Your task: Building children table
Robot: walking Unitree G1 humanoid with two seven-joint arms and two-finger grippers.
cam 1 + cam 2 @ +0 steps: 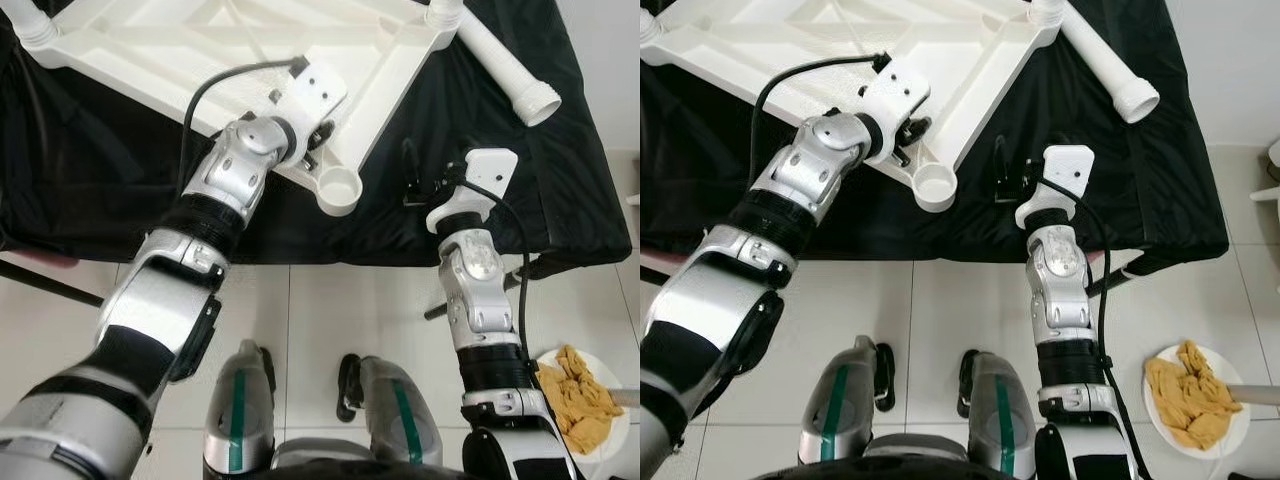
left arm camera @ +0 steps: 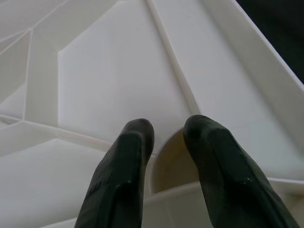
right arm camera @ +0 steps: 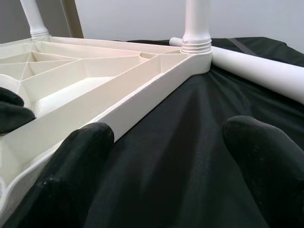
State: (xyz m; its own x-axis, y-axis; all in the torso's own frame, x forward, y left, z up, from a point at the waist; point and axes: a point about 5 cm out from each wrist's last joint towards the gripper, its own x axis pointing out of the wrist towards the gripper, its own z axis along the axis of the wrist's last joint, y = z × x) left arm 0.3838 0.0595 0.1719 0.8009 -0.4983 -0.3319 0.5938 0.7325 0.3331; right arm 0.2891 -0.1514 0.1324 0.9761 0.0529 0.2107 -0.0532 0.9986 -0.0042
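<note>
**Black-draped surface with table parts**

I see a black cloth (image 1: 120, 150) over the surface. The upturned white tabletop (image 1: 230, 50) lies on it under my left gripper (image 1: 318, 140); a loose white leg (image 1: 505, 65) lies beyond my right gripper (image 1: 412, 185).

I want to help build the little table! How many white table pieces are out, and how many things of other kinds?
White tabletop, upside down: 1
White legs standing in the tabletop: 3
White leg lying loose on the black cloth: 1
Black cloth: 1
White plate holding a yellow rag: 1
Yellow rag: 1
Total: 8
</note>
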